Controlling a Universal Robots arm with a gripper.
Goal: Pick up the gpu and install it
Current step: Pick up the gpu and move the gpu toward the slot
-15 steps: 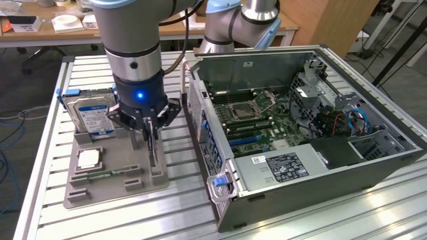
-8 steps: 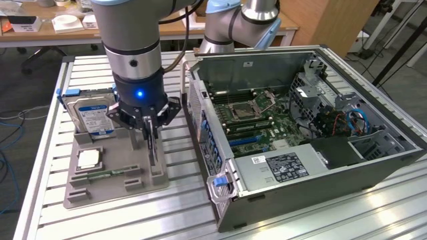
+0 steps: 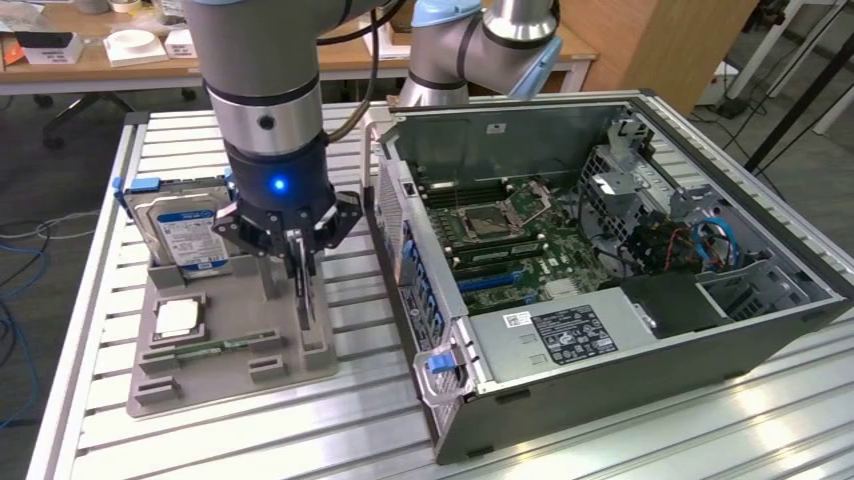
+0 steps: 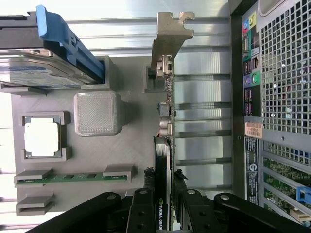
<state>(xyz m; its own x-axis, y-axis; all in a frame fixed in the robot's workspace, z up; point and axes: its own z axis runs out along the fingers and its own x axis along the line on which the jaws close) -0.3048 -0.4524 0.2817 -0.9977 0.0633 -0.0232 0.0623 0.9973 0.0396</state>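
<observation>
Slatted aluminium tabletop [image 3: 334,430] carries a grey holder tray [image 3: 227,378] and, on the exterior view's right, an open computer case [image 3: 601,385]. We find the gpu [image 3: 306,300] [image 4: 164,141] standing on edge in its slot at the side of the tray nearest the case. The gripper [image 3: 304,265] [image 4: 164,179] sits directly over the card, its fingers [image 4: 145,204] narrowly parted and closed against both faces of the gpu. A hard drive [image 3: 180,230], a processor [image 3: 176,318] and a memory stick [image 3: 214,350] occupy the other pockets of the tray.
</observation>
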